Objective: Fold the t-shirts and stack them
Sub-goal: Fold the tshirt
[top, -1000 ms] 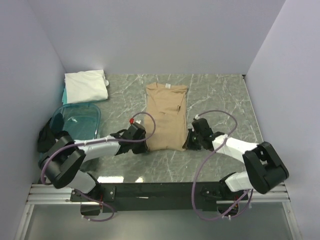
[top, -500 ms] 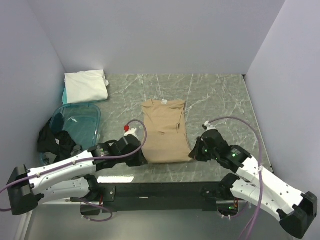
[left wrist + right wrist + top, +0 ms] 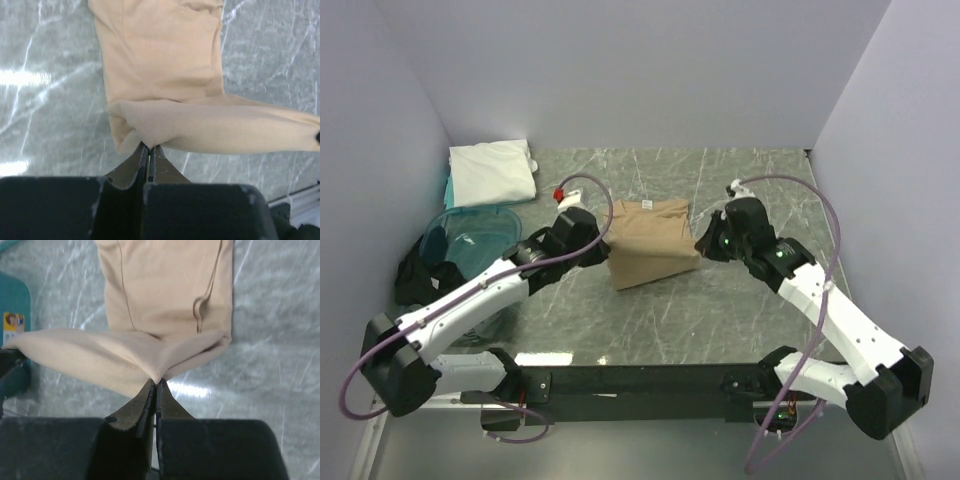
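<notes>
A tan t-shirt [image 3: 650,245] lies in the middle of the marble table, its near hem lifted. My left gripper [image 3: 603,240] is shut on the hem's left corner [image 3: 145,137]. My right gripper [image 3: 704,243] is shut on the hem's right corner [image 3: 159,376]. The hem hangs stretched between them above the flat part of the tan t-shirt [image 3: 160,55], which also shows in the right wrist view [image 3: 165,290]. A folded white t-shirt [image 3: 492,172] lies at the far left corner.
A clear teal plastic bin [image 3: 470,240] stands at the left, with dark clothing [image 3: 420,275] beside it. White walls close in the table on three sides. A black rail [image 3: 640,380] runs along the near edge.
Both grippers, holding the tan t-shirt's near hem, have moved away from the near edge toward the back, lifting the hem.
</notes>
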`<move>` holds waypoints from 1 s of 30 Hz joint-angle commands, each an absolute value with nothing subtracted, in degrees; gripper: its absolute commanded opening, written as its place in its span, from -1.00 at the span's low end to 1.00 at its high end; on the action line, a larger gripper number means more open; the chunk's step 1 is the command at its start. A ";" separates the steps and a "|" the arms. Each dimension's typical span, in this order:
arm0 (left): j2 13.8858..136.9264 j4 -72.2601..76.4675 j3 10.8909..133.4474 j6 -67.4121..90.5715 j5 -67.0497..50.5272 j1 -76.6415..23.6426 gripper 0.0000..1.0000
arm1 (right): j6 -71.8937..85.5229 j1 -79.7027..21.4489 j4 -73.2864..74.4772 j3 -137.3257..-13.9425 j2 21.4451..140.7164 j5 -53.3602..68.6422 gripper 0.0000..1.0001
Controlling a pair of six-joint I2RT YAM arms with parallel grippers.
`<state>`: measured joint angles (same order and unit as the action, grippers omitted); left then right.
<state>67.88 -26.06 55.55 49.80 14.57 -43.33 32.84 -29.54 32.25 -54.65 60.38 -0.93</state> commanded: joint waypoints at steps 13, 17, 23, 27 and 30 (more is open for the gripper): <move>86.20 -21.44 72.14 39.20 7.56 -30.68 -0.99 | 26.28 -18.73 22.86 -68.55 77.76 9.84 -0.99; 90.52 -21.27 75.49 38.24 6.07 -28.48 -0.99 | 24.96 -17.49 23.99 -74.95 84.19 11.69 -0.99; 99.04 -20.74 82.69 35.95 3.52 -24.26 -0.99 | 25.40 -15.30 23.30 -81.81 93.42 11.78 -0.99; 105.63 -21.36 87.79 35.77 1.85 -21.98 -0.99 | 24.78 -14.41 23.11 -87.44 100.71 12.14 -0.99; 111.34 -21.36 91.75 35.16 0.44 -20.83 -0.99 | 24.61 -13.63 22.15 -92.36 107.74 11.52 -0.99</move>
